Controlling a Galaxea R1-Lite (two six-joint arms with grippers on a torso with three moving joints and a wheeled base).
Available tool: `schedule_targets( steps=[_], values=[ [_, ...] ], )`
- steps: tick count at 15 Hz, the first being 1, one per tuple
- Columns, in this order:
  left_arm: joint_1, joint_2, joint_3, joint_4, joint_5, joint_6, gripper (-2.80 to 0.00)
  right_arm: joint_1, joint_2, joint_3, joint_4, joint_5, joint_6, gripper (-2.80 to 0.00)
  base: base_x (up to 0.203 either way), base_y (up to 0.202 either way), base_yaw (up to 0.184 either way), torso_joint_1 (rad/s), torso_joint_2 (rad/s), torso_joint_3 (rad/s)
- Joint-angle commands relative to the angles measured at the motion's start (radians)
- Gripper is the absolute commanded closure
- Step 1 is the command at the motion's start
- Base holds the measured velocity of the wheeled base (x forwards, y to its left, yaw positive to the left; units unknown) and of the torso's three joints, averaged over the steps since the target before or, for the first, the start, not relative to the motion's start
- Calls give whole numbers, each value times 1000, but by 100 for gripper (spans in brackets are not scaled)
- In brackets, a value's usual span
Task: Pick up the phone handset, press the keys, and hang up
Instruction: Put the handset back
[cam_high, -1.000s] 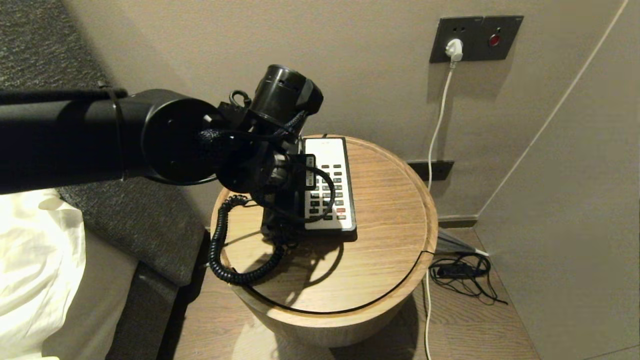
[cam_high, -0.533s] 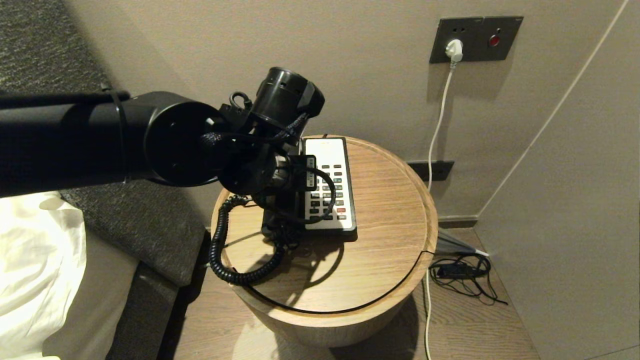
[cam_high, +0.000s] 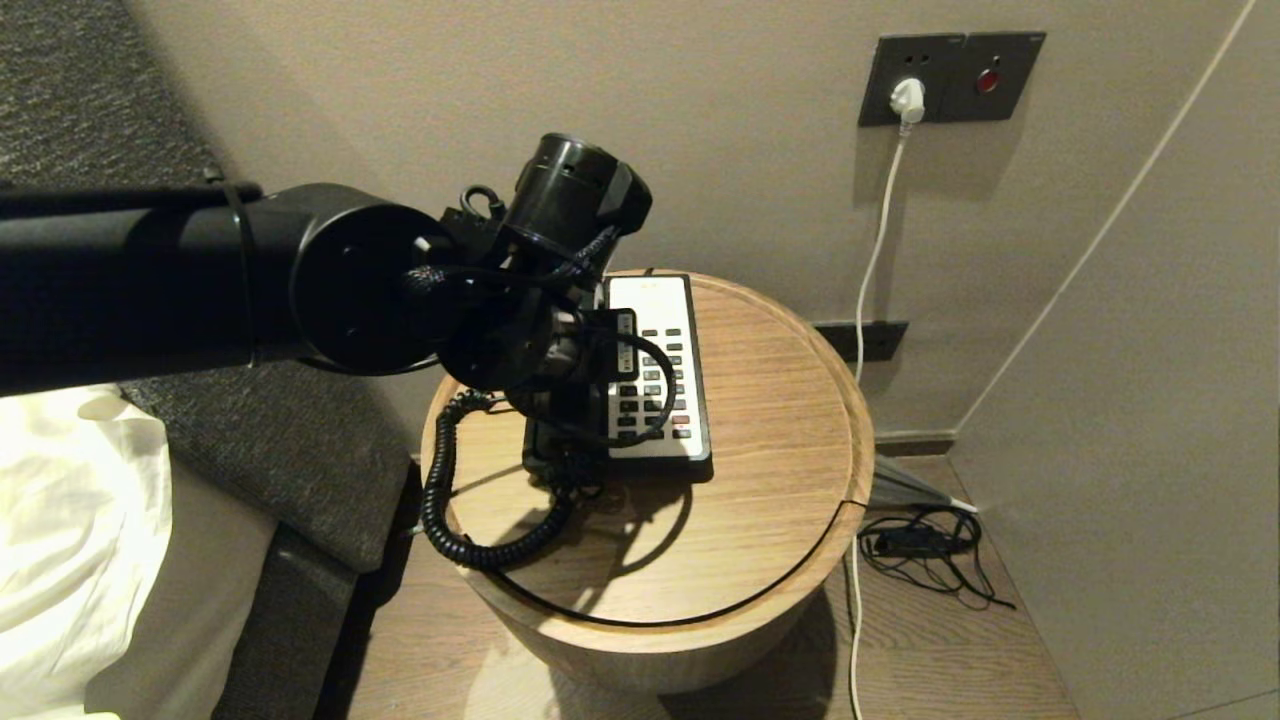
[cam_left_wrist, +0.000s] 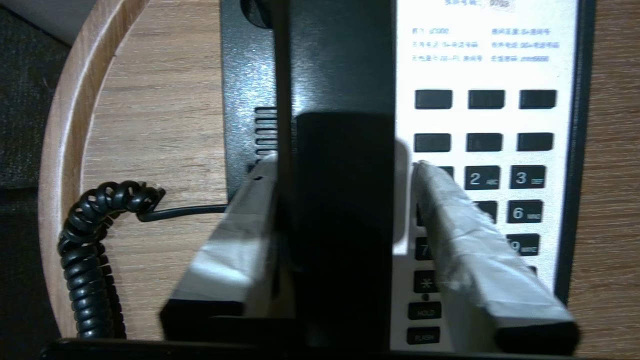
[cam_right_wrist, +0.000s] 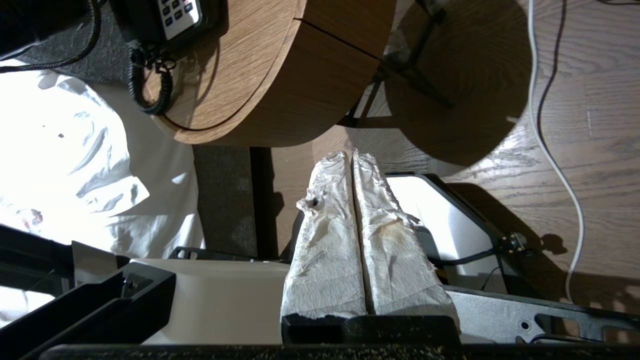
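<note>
Your left gripper (cam_left_wrist: 345, 170) sits spread around the handset (cam_left_wrist: 340, 90), so squeeze both fingers (cam_left_wrist: 465, 235) tight on it before you lift it straight up off the phone (cam_left_wrist: 490, 150), while the right gripper (cam_right_wrist: 352, 160) rests pressed together down low

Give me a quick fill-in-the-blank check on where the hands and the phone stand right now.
1. The left hand has its fingers on either side of the black ____.
2. The phone sits on a round ____ table.
3. The coiled cord hangs over the table's ____ edge, by the robot's sides.
4. The right hand is parked low, fingers ____.

Missing words: handset; wooden; left; shut
</note>
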Motion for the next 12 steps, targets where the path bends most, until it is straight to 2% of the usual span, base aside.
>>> schedule_targets(
  steps=[1,11,12],
  values=[
    [1,3,0,6,5,-4,-280,0,1,0,3,4,3,0,0,0,0,0,0,0],
    [2,-102,27,36,13,-2,-280,0,0,11,4,7,-25,0,0,0,0,0,0,0],
    [3,-128,47,36,13,1,0,0,-2,17,4,7,-26,0,0,0,0,0,0,0]
  ],
)
